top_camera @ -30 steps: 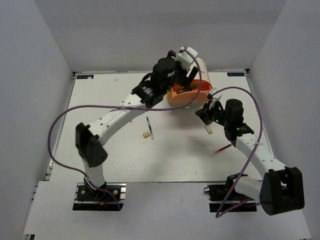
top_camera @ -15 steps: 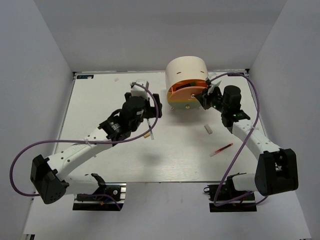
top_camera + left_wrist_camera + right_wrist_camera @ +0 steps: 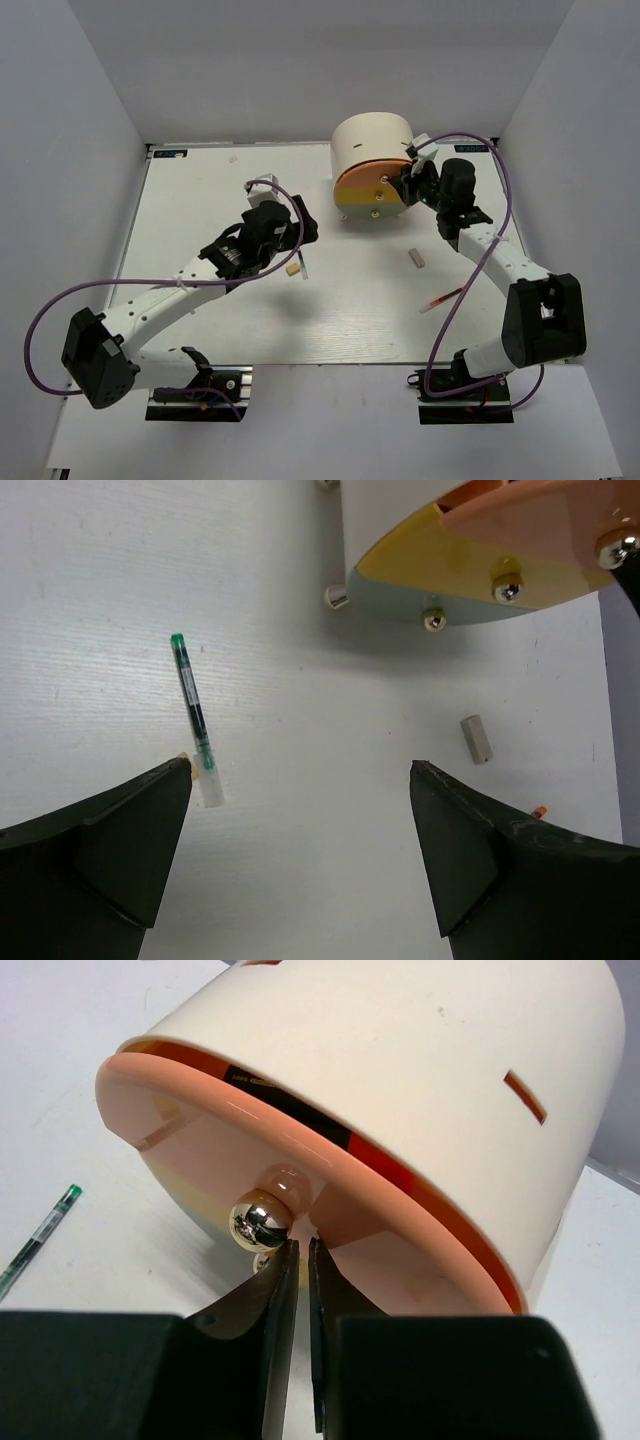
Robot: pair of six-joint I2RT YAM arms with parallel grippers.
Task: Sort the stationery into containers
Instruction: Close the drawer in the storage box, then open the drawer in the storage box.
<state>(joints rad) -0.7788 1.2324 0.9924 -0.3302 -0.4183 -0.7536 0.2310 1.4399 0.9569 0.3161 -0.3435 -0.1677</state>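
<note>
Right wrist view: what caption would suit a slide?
Right gripper close beside the shiny knob of the orange drawer in the cream drum unit.

A cream drum unit [image 3: 372, 140] stands by the table's [image 3: 200, 200] far edge, its orange drawer [image 3: 368, 187] slightly out. A green-tipped pale pen [image 3: 195, 715] and a tan eraser [image 3: 292, 268] lie mid-table. A grey eraser [image 3: 417, 258] and a red pen [image 3: 441, 298] lie nearer the right edge.

White table [image 3: 200, 330] stretches under the left claw [image 3: 300, 767] and right claw [image 3: 302, 1245], hemmed by plain grey walls [image 3: 90, 100] left, right and beyond both. A small dark label [image 3: 170, 153] sits at the table corner far beyond the left claw; a second label [image 3: 470, 148] lies just beyond the right claw.
</note>
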